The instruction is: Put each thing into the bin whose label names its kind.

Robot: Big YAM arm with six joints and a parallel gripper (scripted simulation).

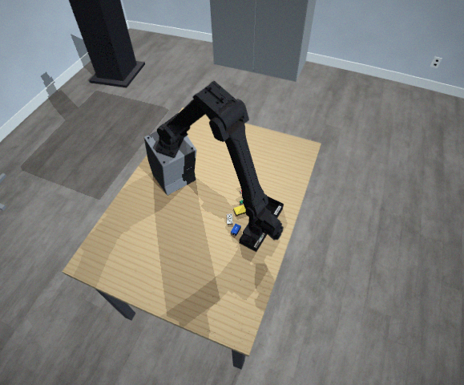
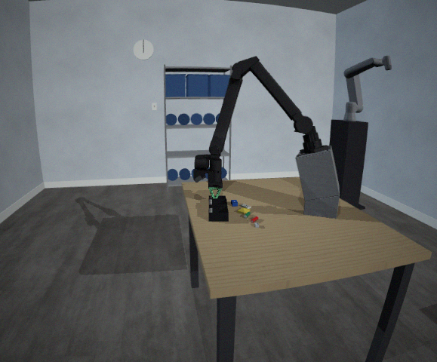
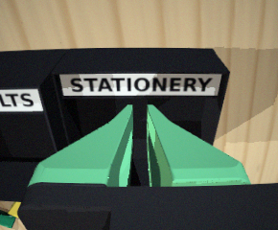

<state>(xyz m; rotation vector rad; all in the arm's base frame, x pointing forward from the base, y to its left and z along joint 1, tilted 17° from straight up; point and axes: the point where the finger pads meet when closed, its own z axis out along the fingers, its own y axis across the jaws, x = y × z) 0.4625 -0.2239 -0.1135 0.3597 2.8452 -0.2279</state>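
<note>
Maybe the pincer [image 1: 253, 228] [image 2: 214, 197] [image 3: 140, 114], almost together and holding nothing, could shove the bin [image 1: 247, 244] [image 2: 222, 199] [image 3: 141, 59] under it by dropping lower, while the blue block [image 1: 236, 228] [image 2: 234, 203] and yellow thing [image 1: 239, 209] [image 2: 244, 210] [image 3: 15, 210] lie beside it.

A white label [image 3: 140, 84] [image 1: 259, 240] on the right bin [image 3: 144, 60] [image 1: 247, 245] in the wrist view is reading "STATIONERY" in black capitals, while the label [image 3: 14, 100] on the bin beside it [image 3: 11, 69] is showing only "OLTS", its start lying outside the frame; a third bin [image 1: 272, 202] [image 2: 218, 215] is carrying a label too small to read, and the blue block [image 1: 236, 228] [image 2: 234, 203] is bearing a pale mark, also illegible
</note>
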